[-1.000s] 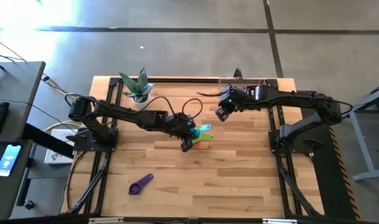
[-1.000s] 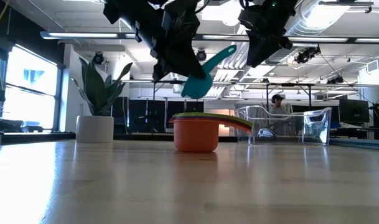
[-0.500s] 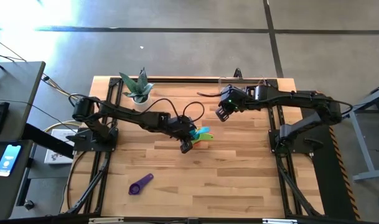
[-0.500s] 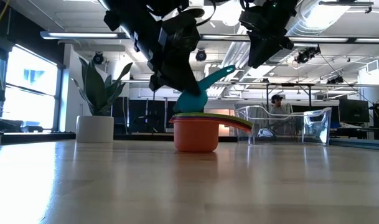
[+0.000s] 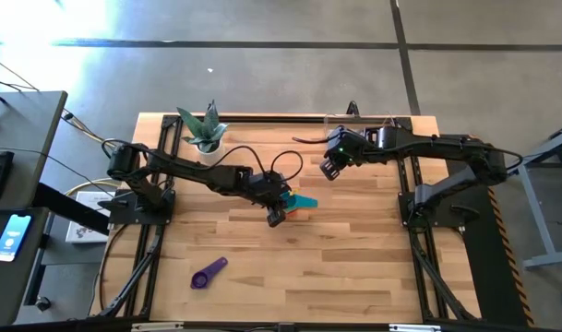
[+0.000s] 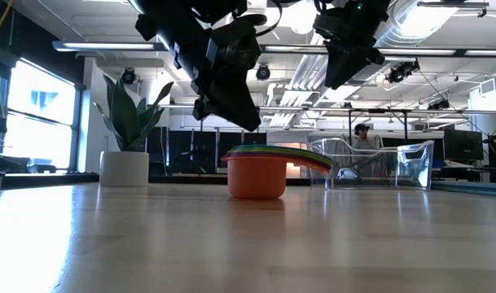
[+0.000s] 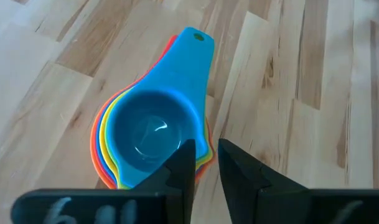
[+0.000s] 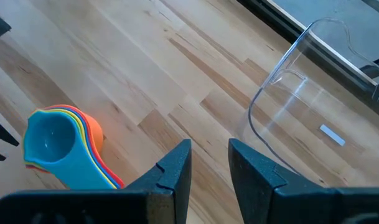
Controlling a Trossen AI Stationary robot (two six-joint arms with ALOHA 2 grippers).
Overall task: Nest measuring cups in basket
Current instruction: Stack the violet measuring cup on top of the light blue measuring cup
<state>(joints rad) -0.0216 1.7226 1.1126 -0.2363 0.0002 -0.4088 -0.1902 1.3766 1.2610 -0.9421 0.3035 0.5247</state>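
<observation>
A stack of nested measuring cups [image 7: 152, 134], orange outermost and a teal-blue cup innermost, stands on its base mid-table [image 5: 297, 203] [image 6: 260, 171]. My left gripper [image 7: 205, 165] hovers just above the stack's near rim [image 6: 246, 122], open, with nothing between its fingers. A purple cup [image 5: 209, 273] lies alone near the front edge. The clear basket [image 8: 307, 93] stands at the far right of the table [image 6: 378, 163]. My right gripper [image 8: 210, 165] [image 5: 328, 171] hangs open and high between the stack and the basket.
A white pot with a green plant [image 5: 205, 134] stands at the far left [image 6: 124, 167]. Bare wooden table [image 5: 354, 249] spreads around the stack and toward the front. A person shows in the room behind the basket.
My left gripper has sunk a little toward the stack and let go of the teal-blue cup. The cup, which hung tilted below the fingers, now sits level inside the stack, its handle lying on the other handles. My right arm has kept still.
</observation>
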